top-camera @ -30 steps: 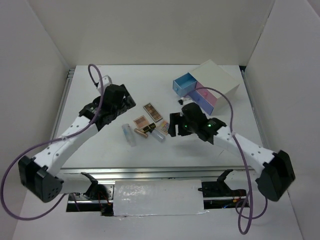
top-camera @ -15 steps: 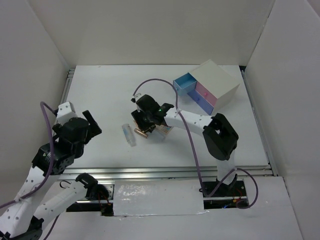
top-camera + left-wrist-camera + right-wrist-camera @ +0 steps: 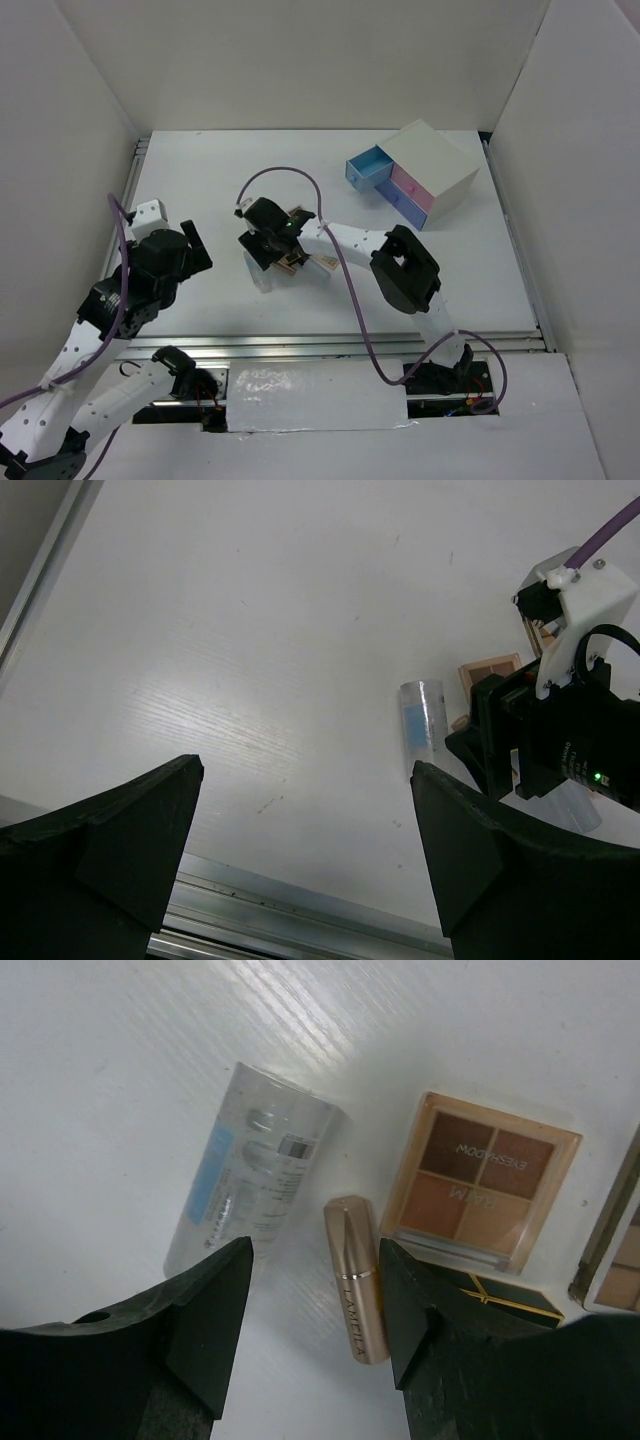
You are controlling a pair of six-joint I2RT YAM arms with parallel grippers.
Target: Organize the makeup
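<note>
In the right wrist view a gold lipstick [image 3: 356, 1282] lies on the table between my right gripper's [image 3: 315, 1252] open fingers, close to the right finger. A clear tube [image 3: 250, 1175] with a blue label lies just left of it. A brown eyeshadow palette [image 3: 480, 1182] sits beyond, and another palette's edge [image 3: 612, 1245] shows at the right. From above, the right gripper [image 3: 272, 252] hangs over the makeup cluster and hides most of it. The tube [image 3: 262, 280] pokes out below it. My left gripper [image 3: 195, 248] is wide open and empty, off to the left.
A white box [image 3: 432, 160] with blue and pink drawers, only the light-blue one pulled out, stands at the back right. The left wrist view shows the tube [image 3: 422, 722], a palette [image 3: 490, 672] and the right arm's wrist [image 3: 570, 745] ahead. The table's metal rail [image 3: 300, 905] runs along the near edge.
The right arm has swung left over the makeup cluster and its jaws have narrowed around the lipstick. The left arm has pulled back to the table's left near side.
</note>
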